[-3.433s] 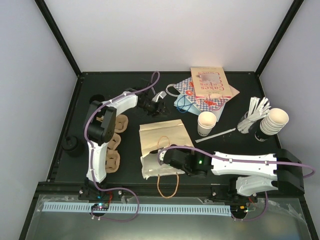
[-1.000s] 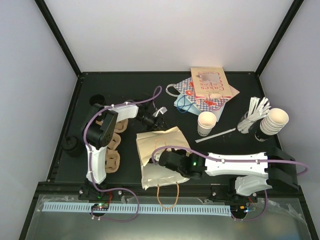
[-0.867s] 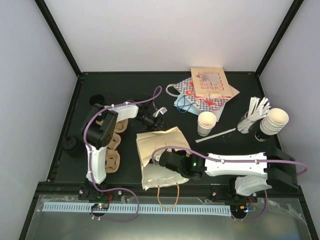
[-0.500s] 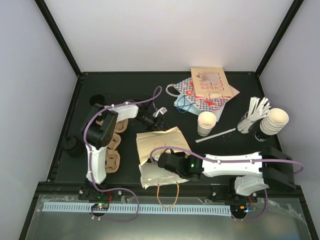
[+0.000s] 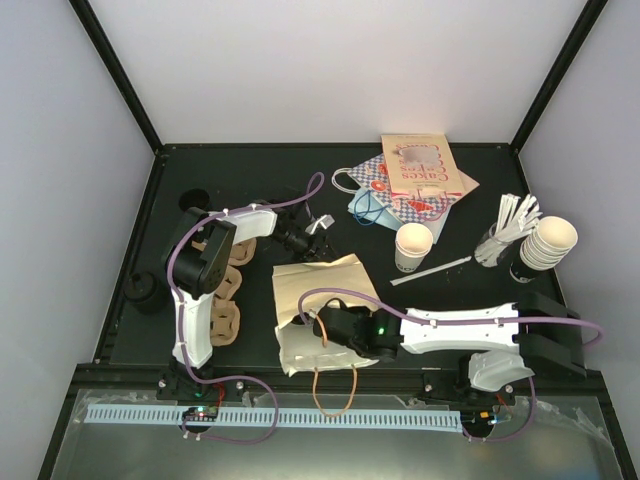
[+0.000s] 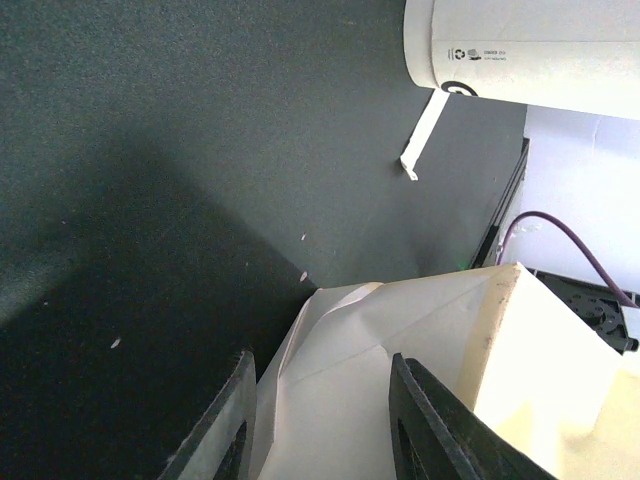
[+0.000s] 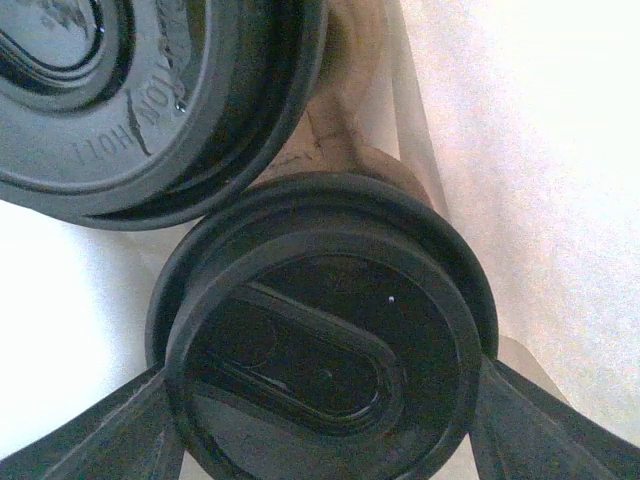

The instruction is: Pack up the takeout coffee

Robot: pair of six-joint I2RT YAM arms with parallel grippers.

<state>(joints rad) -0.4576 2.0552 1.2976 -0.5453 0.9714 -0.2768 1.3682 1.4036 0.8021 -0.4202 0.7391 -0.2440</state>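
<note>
The tan paper bag (image 5: 320,285) lies on its side mid-table, its handle toward the near edge. My right gripper (image 5: 328,328) reaches inside it. In the right wrist view the takeout coffee (image 7: 320,330) shows its black lid from above, and my right gripper (image 7: 325,410) is open around it, a finger at each side. A second black-lidded cup (image 7: 130,90) sits just beyond it against the bag wall (image 7: 520,150). My left gripper (image 5: 300,242) is at the bag's far end. Its jaws stand part-way apart over the folded paper (image 6: 340,400); I cannot tell whether they touch it.
A lidless cream cup (image 5: 413,245) and a white straw (image 5: 430,270) lie right of the bag. Stacked cups (image 5: 548,243) and stirrers (image 5: 505,230) stand far right. Patterned bags (image 5: 410,180) lie at the back. Brown cup carriers (image 5: 228,290) sit left, beside a black cup (image 5: 143,290).
The left gripper first came forward from the back to the bag's far end, then held still. The right arm has pushed further left into the bag, which shifted slightly left and nearer.
</note>
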